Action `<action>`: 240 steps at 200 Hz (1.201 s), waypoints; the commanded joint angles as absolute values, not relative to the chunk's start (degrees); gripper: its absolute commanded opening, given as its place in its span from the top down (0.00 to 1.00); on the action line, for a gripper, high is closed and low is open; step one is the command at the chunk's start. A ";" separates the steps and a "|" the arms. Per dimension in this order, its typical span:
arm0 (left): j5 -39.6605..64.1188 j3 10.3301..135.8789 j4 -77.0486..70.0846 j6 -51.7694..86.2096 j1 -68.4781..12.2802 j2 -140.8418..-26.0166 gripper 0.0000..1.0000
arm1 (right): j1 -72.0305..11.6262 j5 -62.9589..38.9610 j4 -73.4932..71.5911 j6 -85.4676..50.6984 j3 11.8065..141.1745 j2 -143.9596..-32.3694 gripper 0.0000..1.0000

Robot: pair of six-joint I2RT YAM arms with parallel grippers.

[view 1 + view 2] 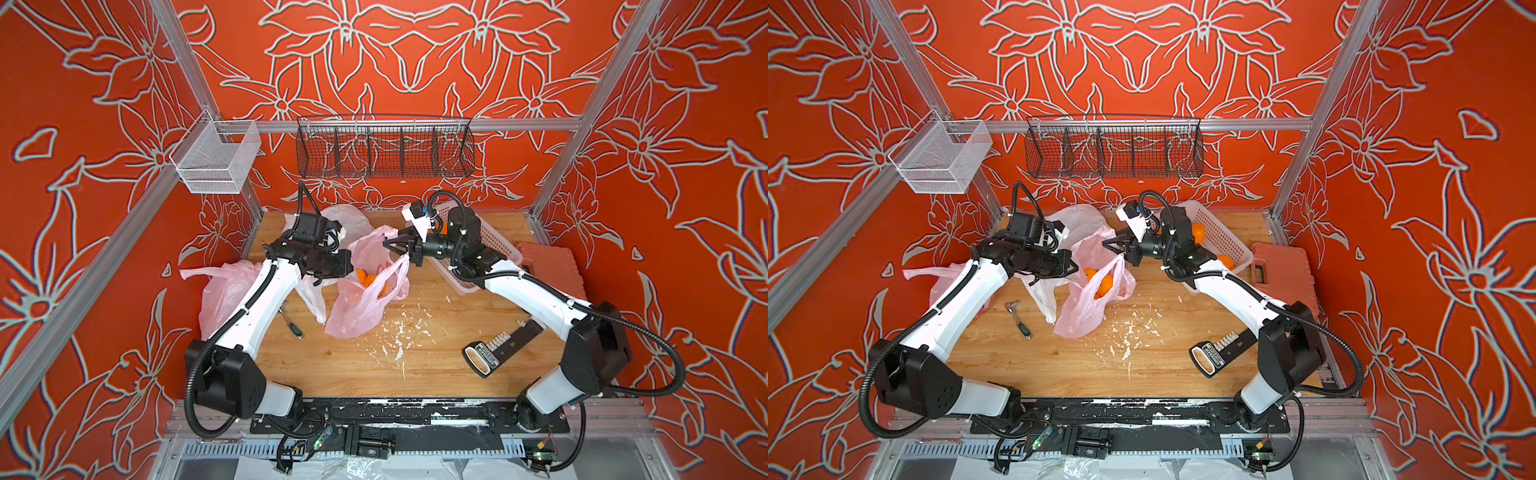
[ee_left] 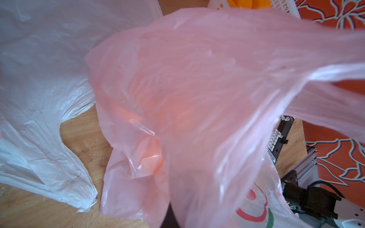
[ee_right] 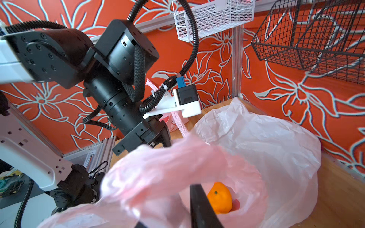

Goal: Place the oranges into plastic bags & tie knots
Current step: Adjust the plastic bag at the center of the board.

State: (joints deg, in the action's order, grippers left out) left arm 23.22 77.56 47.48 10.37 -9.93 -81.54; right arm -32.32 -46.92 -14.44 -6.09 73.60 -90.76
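The left pincer (image 3: 161, 139) is clamped on one handle of the pink bag (image 1: 361, 316), so that its mouth is held open above the oranges (image 1: 365, 279) lying inside it on the surface (image 1: 415, 365). The right pincer (image 1: 392, 245) is set at the opposite handle, presumably for knotting. Its jaws are veiled by film and their closure cannot be told, and the basket (image 1: 498, 245) beyond is partly hidden by that arm.

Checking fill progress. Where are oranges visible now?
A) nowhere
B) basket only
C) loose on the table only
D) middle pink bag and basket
D: oranges show through the open mouth of the middle pink bag, and more sit in the basket.
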 commanded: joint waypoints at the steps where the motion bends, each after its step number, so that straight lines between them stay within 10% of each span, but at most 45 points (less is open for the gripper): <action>1: 23.18 80.13 49.02 10.62 -9.84 -80.61 0.81 | -32.08 -47.18 -14.06 -6.32 76.21 -91.86 0.94; 49: 10.52 78.98 52.74 12.89 -12.08 -71.28 0.21 | -32.12 -41.42 -6.20 -7.62 80.25 -92.38 1.00; 169: -7.27 70.24 37.62 5.80 -57.78 -63.97 0.03 | -30.73 -32.78 13.46 -15.44 96.32 -98.87 1.00; 240: -16.15 75.74 32.84 -6.42 -65.04 -80.28 0.03 | -30.55 -33.22 16.03 -15.86 98.54 -99.92 1.00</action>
